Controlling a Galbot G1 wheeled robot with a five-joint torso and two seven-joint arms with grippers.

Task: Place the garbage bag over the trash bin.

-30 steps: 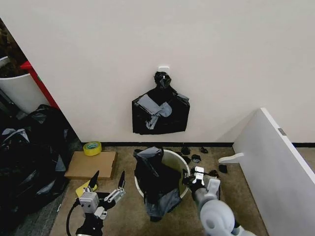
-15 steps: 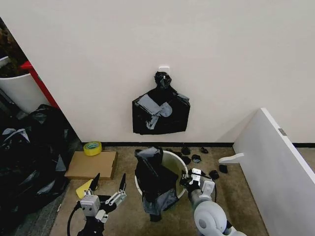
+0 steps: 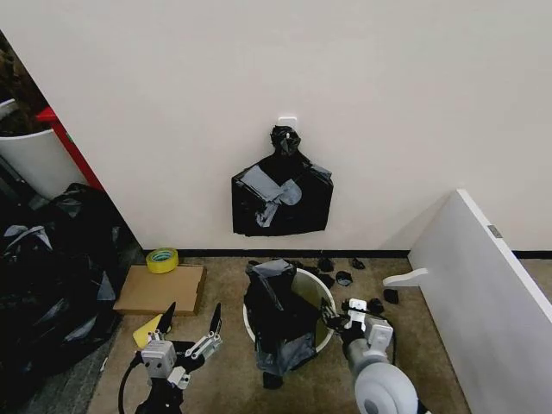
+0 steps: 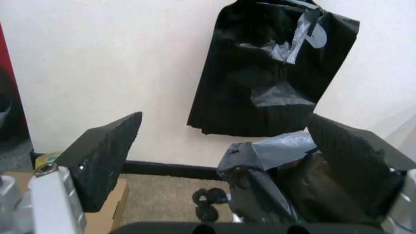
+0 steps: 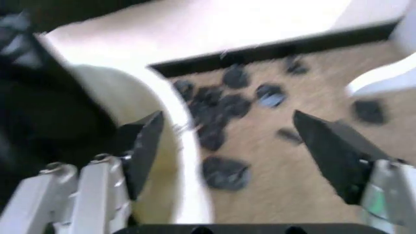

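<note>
The right tool (image 3: pixel 332 316) has its jaws spread wide and grips nothing. In the right wrist view (image 5: pixel 227 141) one finger (image 5: pixel 140 148) sits just over the bin's rim (image 5: pixel 188 161) while the other hangs out over the floor; whether the near finger touches the rim cannot be told.

The bin (image 3: pixel 315 293) stands on the carpet just to this tool's left. The bag (image 3: pixel 278 319) is draped over the bin's near-left side: part lies inside the mouth, the rest hangs down the outer wall to the floor, and a grey-shining fold sticks up above the rim. The far and right parts of the rim are bare.

The left tool (image 3: pixel 190 323) hovers high over the carpet, well to the left of the bin, jaws wide apart and empty. In its wrist view (image 4: pixel 224 161) the bag (image 4: pixel 273 170) lies ahead between the two pads, apart from them.

Small black scraps (image 3: pixel 345 278) lie scattered on the floor just beyond the right tool. A black bundle (image 3: pixel 281 197) hangs on the wall beyond the bin. A cardboard piece (image 3: pixel 159 289) with a roll of tape (image 3: pixel 161 260) lies beyond the left tool.
</note>
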